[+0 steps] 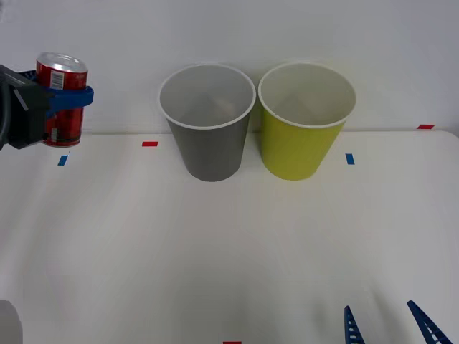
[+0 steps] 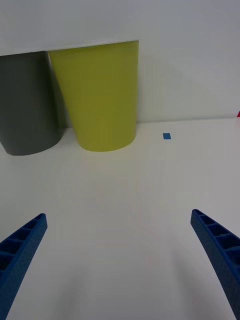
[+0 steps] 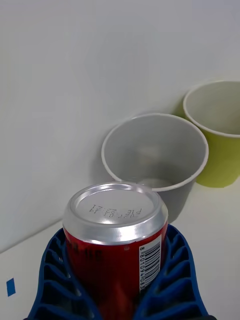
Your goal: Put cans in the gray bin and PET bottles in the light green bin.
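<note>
A small red can (image 1: 63,99) with a silver top hangs upright above the table at the far left, held by my left gripper (image 1: 66,99), whose blue fingers are shut around it. The left wrist view has the can (image 3: 116,240) close up, with the gray bin (image 3: 155,155) and the light green bin (image 3: 220,135) beyond it. The gray bin (image 1: 208,122) stands at the back centre, to the right of the can, and the light green bin (image 1: 305,122) is beside it. My right gripper (image 1: 391,326) waits open low at the front right, its gripper (image 2: 120,260) holding nothing. No PET bottles are in view.
Small blue and red tape marks (image 1: 149,144) dot the white table (image 1: 229,251). A white wall stands right behind both bins. Nothing is seen lying inside the gray bin.
</note>
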Tool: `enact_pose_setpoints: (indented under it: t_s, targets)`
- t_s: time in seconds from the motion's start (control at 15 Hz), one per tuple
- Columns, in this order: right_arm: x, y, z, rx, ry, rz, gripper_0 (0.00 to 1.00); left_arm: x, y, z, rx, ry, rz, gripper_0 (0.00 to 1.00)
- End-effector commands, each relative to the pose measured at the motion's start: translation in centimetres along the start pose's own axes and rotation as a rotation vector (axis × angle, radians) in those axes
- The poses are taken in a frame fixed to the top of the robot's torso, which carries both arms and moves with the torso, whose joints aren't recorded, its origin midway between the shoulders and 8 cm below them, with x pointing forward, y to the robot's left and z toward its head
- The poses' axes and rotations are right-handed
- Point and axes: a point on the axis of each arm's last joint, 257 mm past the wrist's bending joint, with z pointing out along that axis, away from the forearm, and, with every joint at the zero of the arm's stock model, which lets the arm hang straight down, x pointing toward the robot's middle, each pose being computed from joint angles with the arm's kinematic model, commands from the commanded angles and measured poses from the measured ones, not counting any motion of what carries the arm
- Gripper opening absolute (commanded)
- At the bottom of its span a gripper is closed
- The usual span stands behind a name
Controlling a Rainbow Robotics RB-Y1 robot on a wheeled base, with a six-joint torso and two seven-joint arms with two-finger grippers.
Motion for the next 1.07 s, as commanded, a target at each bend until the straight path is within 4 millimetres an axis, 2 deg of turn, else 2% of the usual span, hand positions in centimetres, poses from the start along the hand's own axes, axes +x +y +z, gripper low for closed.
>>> enact_pose_setpoints:
  t_s: [0.07, 0.27, 0.4, 0.87, 1.07]
  targets:
    - [0.0, 0.0, 0.0, 0.000, 0.000, 0.000, 1.00, -2.1, 0.4, 1.3, 0.018, -0.022, -0.031, 0.00]
    - [0.0, 0.0, 0.0, 0.000, 0.000, 0.000, 1.00, -5.3, 1.3, 2.8, -0.005, -0.062, -0.038, 0.00]
    - [0.0, 0.0, 0.0, 0.000, 0.000, 0.000, 1.00, -6.9, 0.9, 3.9, 0.011, -0.088, -0.036, 0.00]
    - [0.0, 0.0, 0.0, 0.000, 0.000, 0.000, 1.00, -9.5, 0.1, 10.1, 0.066, -0.161, -0.075, 0.00]
    - [0.0, 0.0, 0.0, 0.000, 0.000, 0.000, 1.00, -10.3, -0.6, 11.4, 0.057, -0.186, -0.057, 0.00]
